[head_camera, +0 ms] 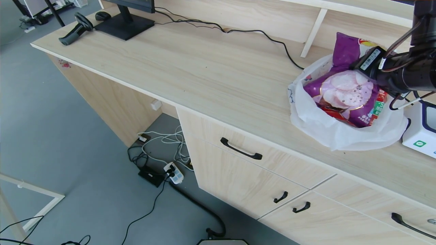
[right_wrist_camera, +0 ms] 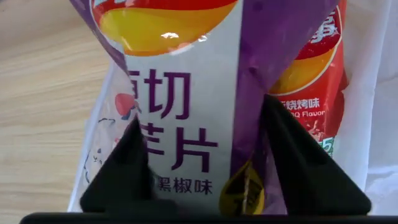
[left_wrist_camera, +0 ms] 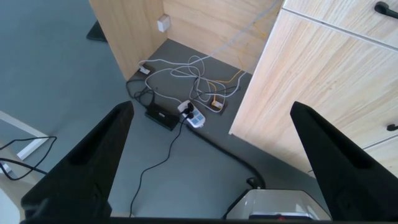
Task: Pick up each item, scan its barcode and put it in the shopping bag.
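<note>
The right end effector (right_wrist_camera: pixel 205 149) was letting go of a purple chip bag (head_camera: pixel 344 92), which sat partly inside the white shopping bag (head_camera: pixel 340 136) on the surface (head_camera: pixel 204 68), beside a red packet (head_camera: pixel 380 102). The left end effector (left_wrist_camera: pixel 211 112) hung open above the floor (left_wrist_camera: pixel 74 74).

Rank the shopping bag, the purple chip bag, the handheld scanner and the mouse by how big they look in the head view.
1. shopping bag
2. purple chip bag
3. handheld scanner
4. mouse
Scanner and mouse lie farther off, so true sizes are unsure.
</note>
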Robot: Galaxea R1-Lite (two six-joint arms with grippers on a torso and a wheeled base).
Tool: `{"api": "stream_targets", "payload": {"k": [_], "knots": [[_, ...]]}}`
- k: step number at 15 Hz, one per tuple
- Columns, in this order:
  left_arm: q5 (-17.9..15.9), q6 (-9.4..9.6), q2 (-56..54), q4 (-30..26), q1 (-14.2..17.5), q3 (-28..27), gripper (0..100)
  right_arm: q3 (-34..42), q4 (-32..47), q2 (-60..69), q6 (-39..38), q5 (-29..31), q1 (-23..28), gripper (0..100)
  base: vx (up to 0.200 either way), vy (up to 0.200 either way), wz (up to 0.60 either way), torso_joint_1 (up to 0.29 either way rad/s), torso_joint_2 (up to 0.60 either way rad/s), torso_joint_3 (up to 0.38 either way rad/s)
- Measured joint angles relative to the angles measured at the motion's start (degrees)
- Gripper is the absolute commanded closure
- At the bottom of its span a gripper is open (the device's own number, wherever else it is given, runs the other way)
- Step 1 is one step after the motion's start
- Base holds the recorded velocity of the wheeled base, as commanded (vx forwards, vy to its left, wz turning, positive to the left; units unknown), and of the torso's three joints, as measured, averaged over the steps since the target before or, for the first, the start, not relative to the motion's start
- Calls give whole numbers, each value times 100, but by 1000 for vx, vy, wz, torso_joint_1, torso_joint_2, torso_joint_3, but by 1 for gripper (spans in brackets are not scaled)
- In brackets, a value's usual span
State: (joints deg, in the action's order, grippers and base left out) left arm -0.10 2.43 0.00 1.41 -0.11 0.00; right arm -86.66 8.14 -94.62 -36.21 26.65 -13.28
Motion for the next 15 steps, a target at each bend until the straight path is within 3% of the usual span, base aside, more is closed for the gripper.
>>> {"api": "stream_targets", "payload": {"k": [6, 11, 15], "knots": [[2, -24, 0, -11, 1, 0, 0, -27, -155, 160, 277, -21, 127, 0, 0, 0, 0, 0, 0, 0], [0, -16, 0, -5, 0, 0, 0, 9, -218, 695, 829, -379, 346, 0, 0, 0, 0, 0, 0, 0], [0, -5, 0, -2, 0, 0, 0, 836, -246, 1560, 1078, -514, 188, 0, 0, 0, 0, 0, 0, 0]]}}
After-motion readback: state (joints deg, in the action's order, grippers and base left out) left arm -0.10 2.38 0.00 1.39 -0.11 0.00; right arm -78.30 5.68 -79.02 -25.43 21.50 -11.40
